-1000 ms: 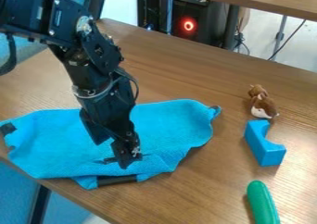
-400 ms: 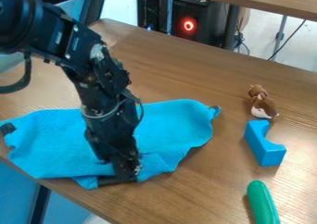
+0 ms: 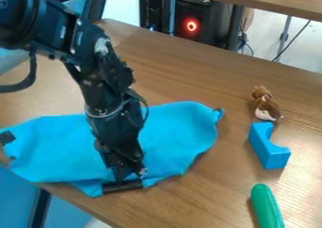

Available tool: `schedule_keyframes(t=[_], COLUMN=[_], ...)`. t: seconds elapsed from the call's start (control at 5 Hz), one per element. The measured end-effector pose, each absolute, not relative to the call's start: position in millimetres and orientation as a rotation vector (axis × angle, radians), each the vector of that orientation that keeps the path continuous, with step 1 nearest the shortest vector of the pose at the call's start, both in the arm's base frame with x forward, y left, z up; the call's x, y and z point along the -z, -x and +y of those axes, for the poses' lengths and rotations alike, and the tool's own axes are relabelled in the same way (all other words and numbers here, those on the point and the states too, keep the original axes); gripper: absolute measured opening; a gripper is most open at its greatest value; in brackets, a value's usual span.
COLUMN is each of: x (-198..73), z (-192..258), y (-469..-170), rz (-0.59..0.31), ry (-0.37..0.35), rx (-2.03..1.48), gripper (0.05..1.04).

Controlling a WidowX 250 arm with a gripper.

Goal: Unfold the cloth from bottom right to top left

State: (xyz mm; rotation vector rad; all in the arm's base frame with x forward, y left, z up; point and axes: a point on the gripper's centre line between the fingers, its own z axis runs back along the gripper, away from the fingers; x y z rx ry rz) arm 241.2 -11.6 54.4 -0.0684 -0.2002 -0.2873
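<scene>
One blue cloth lies rumpled toward the left of the bench, its long axis running from the left end up to the right end, a little aslant. From where I stand, the hand hangs over its near edge, close to the middle of that length, just beside a dark strip that shows there. The hand is closing; whether it has some cloth in it, I cannot tell.

What counts next is that the top left lies across the cloth from the hand, up and to the left, the side the black arm comes from. I judge the step in hand to be catching the near edge; the fold should then be drawn back that way, crosswise to the long axis. A loose hold could let it slip.

Well apart, to the right, lie a brown toy animal, a blue block and a green toy vegetable.
</scene>
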Motion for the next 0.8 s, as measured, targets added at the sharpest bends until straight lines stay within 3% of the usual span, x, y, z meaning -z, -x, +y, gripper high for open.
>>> schedule_keyframes(t=[0.2,0.4,0.8], x=[-65,-78,-73], z=[-5,12,66], y=[-247,-260,-297], rz=[-0.19,-0.206,-0.201], ry=[0.1,0.104,0.035], rx=[0.261,0.214,0.078], gripper=[0.08,0.068,0.068])
